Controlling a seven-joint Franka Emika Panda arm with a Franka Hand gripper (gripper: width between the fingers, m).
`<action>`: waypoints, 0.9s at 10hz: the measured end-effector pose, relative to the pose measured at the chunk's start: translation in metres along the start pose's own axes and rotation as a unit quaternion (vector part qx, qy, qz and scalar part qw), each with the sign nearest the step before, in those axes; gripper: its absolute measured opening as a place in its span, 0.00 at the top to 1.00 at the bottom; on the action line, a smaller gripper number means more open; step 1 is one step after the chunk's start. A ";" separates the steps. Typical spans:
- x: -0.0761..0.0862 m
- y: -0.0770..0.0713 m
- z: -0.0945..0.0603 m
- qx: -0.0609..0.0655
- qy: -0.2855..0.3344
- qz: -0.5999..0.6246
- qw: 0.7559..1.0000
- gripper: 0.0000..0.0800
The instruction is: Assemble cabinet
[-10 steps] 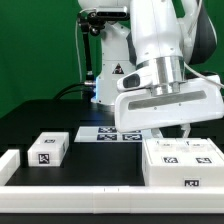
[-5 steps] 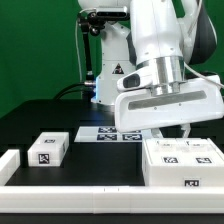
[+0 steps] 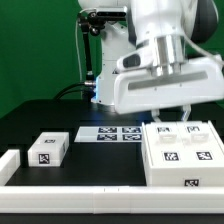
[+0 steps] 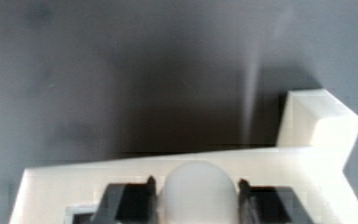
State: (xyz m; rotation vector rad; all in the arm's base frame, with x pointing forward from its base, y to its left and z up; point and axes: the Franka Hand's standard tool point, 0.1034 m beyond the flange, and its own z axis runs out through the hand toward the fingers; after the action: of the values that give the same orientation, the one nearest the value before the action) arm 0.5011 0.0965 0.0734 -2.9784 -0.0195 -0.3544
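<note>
One cabinet [image 3: 185, 155]. Two small white blocks, count them: the tagged block [image 3: 48, 150] and the far-left block [image 3: 8, 165]. One long low white bar [image 3: 70, 188], one marker board [image 3: 105, 133], one robot arm [image 3: 160, 40].

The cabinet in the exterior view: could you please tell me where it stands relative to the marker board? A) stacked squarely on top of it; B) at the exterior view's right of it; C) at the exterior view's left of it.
B: the cabinet stands at the exterior view's right of the marker board, beside it rather than on it.
</note>
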 end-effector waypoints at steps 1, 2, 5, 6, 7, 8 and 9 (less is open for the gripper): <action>0.003 -0.004 -0.011 0.000 -0.010 0.003 1.000 0.74; 0.002 -0.004 -0.009 0.000 -0.007 -0.002 1.000 0.74; 0.001 -0.004 -0.009 0.001 -0.011 -0.001 1.000 0.74; 0.005 -0.008 -0.020 0.002 -0.033 0.000 0.999 0.74; 0.014 -0.008 -0.031 0.003 -0.043 -0.001 0.999 0.74; 0.026 -0.009 -0.039 0.005 -0.053 0.000 0.999 0.74; 0.039 -0.013 -0.046 0.006 -0.074 0.009 0.997 0.74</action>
State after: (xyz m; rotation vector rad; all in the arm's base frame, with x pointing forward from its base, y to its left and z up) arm 0.5281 0.1028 0.1289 -2.9836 -0.0116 -0.1315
